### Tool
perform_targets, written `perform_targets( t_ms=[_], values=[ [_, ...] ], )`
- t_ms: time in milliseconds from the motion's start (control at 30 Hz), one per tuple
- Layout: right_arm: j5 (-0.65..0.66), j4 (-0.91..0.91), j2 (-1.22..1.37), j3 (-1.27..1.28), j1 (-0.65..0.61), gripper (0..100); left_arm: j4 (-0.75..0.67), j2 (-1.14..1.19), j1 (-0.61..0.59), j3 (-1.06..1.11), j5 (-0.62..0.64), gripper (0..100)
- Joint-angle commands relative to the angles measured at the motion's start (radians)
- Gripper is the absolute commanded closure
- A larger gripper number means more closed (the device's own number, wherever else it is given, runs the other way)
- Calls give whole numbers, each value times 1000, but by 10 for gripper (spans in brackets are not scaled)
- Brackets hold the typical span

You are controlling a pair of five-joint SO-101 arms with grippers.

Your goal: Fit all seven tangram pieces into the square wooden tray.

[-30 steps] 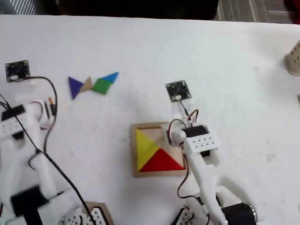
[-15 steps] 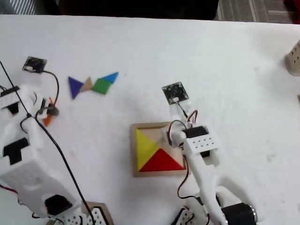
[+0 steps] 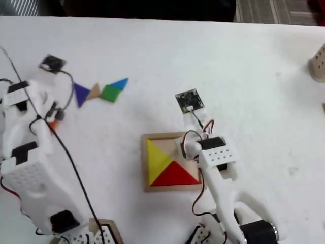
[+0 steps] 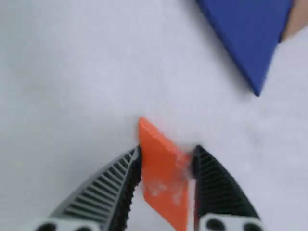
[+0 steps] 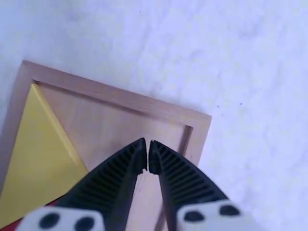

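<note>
High view: the left arm (image 3: 30, 168) stands along the left edge of the white table (image 3: 244, 76), forearm angled up-table. The left gripper (image 3: 53, 120) sits near a row of loose pieces: a violet-blue triangle (image 3: 80, 94), a small tan piece (image 3: 94, 92), a green square (image 3: 110, 93) and a light blue triangle (image 3: 120, 83). The right arm (image 3: 218, 158) leans over the right side of the square wooden tray (image 3: 161, 137), which holds a large yellow triangle (image 3: 157, 156) and a large red triangle (image 3: 175, 176).

Left wrist view: the left gripper (image 4: 166, 156) is clamped on a flat orange tangram piece (image 4: 161, 173), with the violet-blue triangle (image 4: 245, 38) near.

Right wrist view: the right gripper (image 5: 147, 155) is pinched closed on nothing, over the tray's bare floor near a corner of the rim (image 5: 120, 98), beside the yellow triangle (image 5: 38, 154).

Over the last second the left arm has swung up-table toward the loose pieces; the right arm has stayed put.
</note>
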Motion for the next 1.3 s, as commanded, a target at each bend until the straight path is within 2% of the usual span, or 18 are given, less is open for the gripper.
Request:
perform_targets(
  t_ms=[0,67,267,533,667,767,867,967,1133,1267],
  values=[
    [15,-19,-22,-3,7,981,46,73,61,-11,-9,983],
    [15,-19,-22,-3,7,981,94,73,53,-11,-9,960],
    [18,-21,-22,-3,7,981,173,42,50,-11,-11,979],
    [20,-21,-22,-3,7,981,321,-127,65,-9,-3,978],
    [20,-19,-22,-3,7,981,365,-176,31,-6,0,971],
    [20,-19,-22,-3,7,981,414,-171,28,25,58,912],
    [20,-21,-22,-3,7,981,370,-165,8,78,132,840],
    [20,-21,-22,-2,7,981,302,-170,-64,100,121,810],
    [20,-21,-22,6,7,981,298,-217,-298,28,118,814],
    [20,-21,-22,6,7,981,304,-229,-438,-6,120,814]
  ],
)
